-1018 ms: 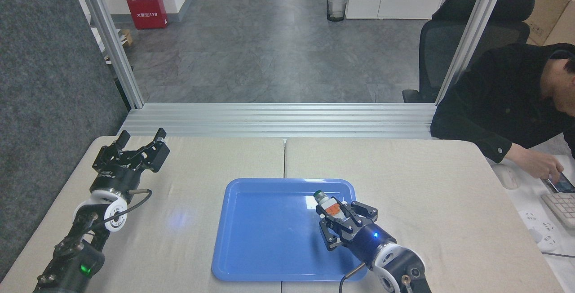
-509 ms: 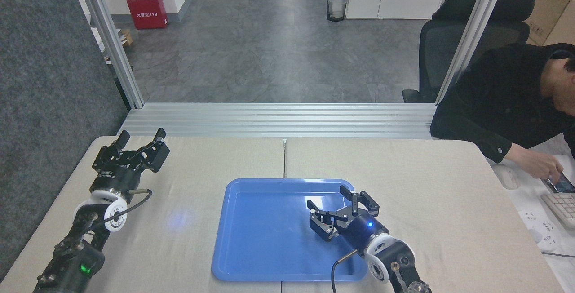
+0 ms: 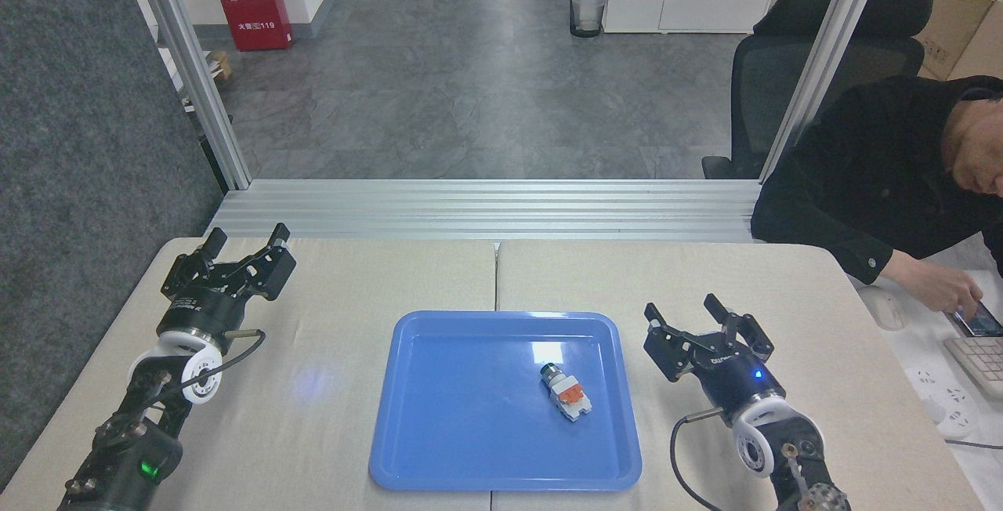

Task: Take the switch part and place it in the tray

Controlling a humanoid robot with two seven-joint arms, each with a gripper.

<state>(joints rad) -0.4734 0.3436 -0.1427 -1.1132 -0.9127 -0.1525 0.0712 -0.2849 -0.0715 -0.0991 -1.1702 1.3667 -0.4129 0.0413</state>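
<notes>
The switch part (image 3: 565,393), white with an orange block and a dark green round cap, lies on its side inside the blue tray (image 3: 439,448), right of the tray's middle. My right gripper (image 3: 682,311) is open and holds nothing; it hovers over the table just right of the tray's right rim. Far off at the table's left back corner, my left gripper (image 3: 244,235) stands open with nothing between its fingers.
A person in a black jacket (image 3: 878,174) sits at the right, hand on a phone (image 3: 979,321), beside a keyboard (image 3: 979,362) and a mouse (image 3: 881,309). A seam (image 3: 496,276) runs between the two tabletops. A metal rail (image 3: 486,209) borders the table's far edge.
My right gripper opened over the tray, left the switch part lying there, and drew back to the right, off the tray. The left arm has not moved.
</notes>
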